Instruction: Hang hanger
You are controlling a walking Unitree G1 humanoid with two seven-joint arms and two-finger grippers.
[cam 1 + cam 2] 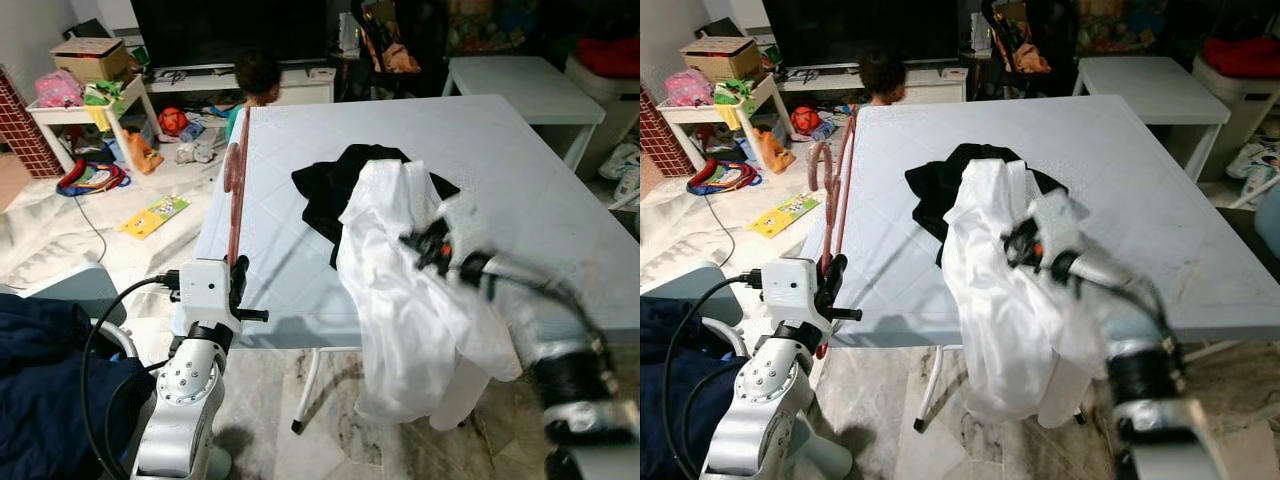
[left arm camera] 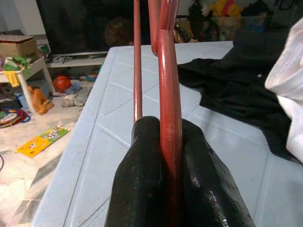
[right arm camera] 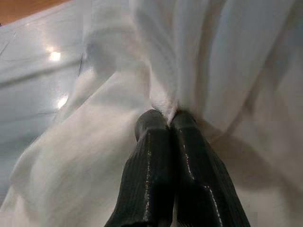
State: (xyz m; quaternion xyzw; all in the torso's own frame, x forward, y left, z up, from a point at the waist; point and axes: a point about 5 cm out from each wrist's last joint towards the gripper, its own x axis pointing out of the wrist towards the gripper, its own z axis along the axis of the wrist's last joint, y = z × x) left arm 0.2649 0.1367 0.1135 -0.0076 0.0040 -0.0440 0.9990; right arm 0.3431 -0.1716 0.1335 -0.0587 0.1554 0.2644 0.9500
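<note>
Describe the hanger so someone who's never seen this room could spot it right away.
Find the big pale table. At its left edge, the left pincer grips a thin red hanger upright. Unlike the black garment and white shirt nearby, it's rigid and red.

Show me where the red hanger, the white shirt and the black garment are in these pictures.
red hanger (image 2: pixel 169 109), left wrist view, on its flat body above the fingers.
white shirt (image 1: pixel 400 310), left eye view, on the hanging front.
black garment (image 1: pixel 325 190), left eye view, on the part lying on the table.
</note>
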